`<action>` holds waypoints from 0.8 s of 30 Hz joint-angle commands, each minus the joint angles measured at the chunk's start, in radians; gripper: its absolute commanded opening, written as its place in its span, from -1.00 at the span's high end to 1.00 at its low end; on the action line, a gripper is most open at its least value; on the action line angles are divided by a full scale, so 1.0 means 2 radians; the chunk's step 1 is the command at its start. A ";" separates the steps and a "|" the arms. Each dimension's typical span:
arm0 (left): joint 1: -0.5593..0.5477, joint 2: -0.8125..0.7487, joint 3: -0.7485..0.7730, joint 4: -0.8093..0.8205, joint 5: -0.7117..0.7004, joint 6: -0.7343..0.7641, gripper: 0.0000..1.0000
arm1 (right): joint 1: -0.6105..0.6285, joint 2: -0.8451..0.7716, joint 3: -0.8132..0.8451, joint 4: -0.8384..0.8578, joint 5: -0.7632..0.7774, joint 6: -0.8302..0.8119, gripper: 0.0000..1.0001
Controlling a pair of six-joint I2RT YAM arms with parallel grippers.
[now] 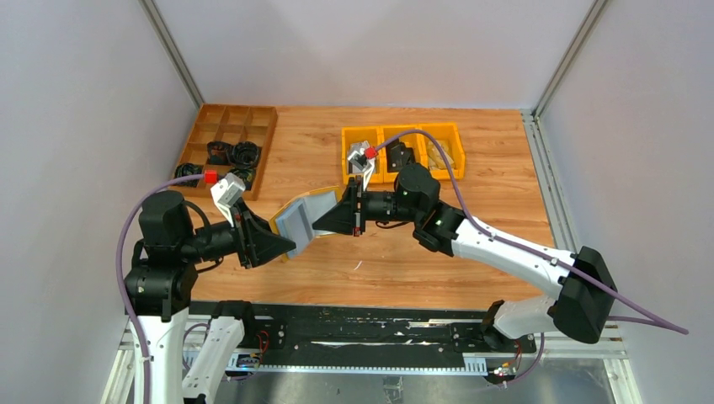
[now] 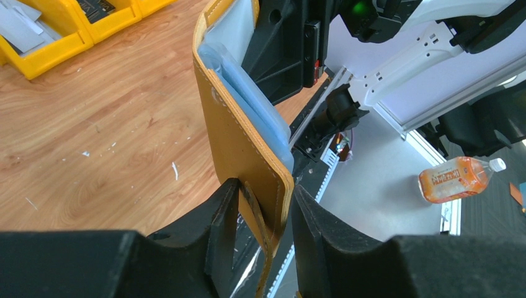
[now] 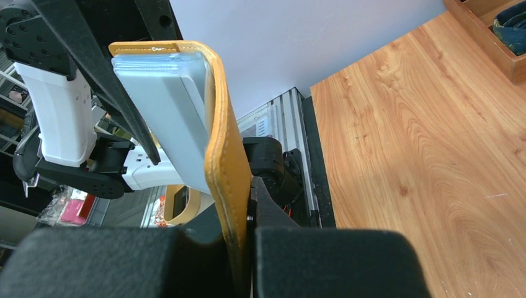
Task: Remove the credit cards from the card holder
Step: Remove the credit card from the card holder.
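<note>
This was a robotics lab cell: a wood-grain bench (image 1: 471, 252) boxed in by plain grey panels (image 1: 370, 50) on aluminium framing (image 1: 173, 55). Yellow parts bins (image 1: 404, 128) and a wooden divided tray (image 1: 238, 107) sat toward the bench's far edge, with two robot arms (image 1: 505, 248) bolted at its near edge.

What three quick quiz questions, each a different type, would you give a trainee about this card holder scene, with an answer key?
1. True or false: the card holder is lying loose, with no gripper on it.
2. Which is shut on it? A) the left gripper only B) the right gripper only C) both
3. Fill in: the sleeves inside the holder are ____ in colour.
Key: 1 false, it is held up, open. 2 B. 3 grey-blue.
</note>
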 commanded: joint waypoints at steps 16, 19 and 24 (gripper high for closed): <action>-0.002 -0.008 0.015 0.001 0.072 0.003 0.42 | -0.007 -0.021 -0.005 0.035 -0.033 0.012 1.00; -0.002 -0.008 0.016 0.000 0.078 0.004 0.39 | -0.007 -0.020 -0.005 0.035 -0.035 0.010 1.00; -0.002 -0.011 0.017 0.001 0.086 0.006 0.36 | -0.007 -0.017 -0.002 0.036 -0.038 0.011 1.00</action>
